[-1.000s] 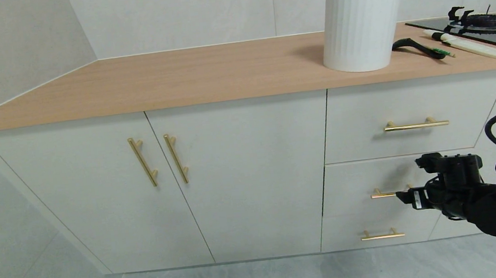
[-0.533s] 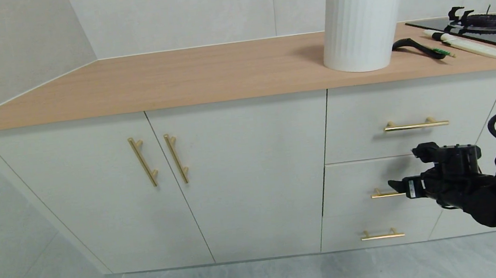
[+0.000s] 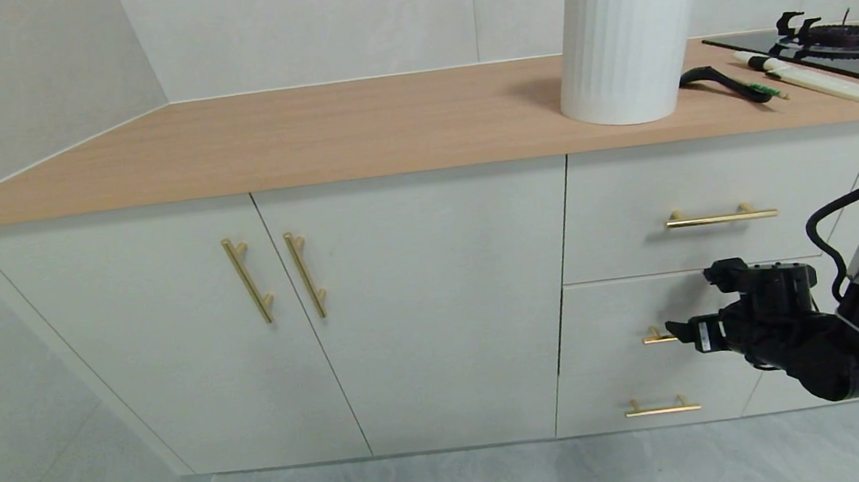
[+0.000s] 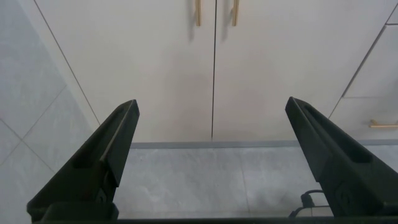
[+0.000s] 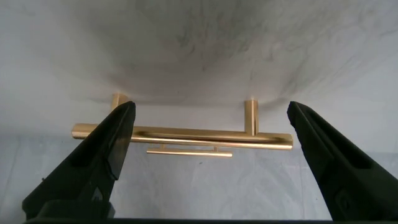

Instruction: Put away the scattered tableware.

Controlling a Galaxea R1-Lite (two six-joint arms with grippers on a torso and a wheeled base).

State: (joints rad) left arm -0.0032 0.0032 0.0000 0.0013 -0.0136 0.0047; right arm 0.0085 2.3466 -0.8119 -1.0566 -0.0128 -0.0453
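my right end effector (image 5: 211, 124) is spread wide at the middle drawer handle (image 5: 186, 135), not clenched. i reckon a shallow close could slip off the thin bar. left end effector (image 4: 211, 118) hangs released. the black-handled utensil (image 3: 724, 78) and white knife (image 3: 812, 79) lie on the wood counter (image 3: 306, 134) beside the ribbed canister (image 3: 627, 28). grey tiled kitchen.

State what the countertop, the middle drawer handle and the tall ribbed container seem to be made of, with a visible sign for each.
Countertop: wood or wood-look laminate, matt; brown with fine grain lines.
Middle drawer handle: metal, brass-coloured; soft streaked sheen.
Tall ribbed container: white, matt, perhaps ceramic or plastic; no gloss settles it.
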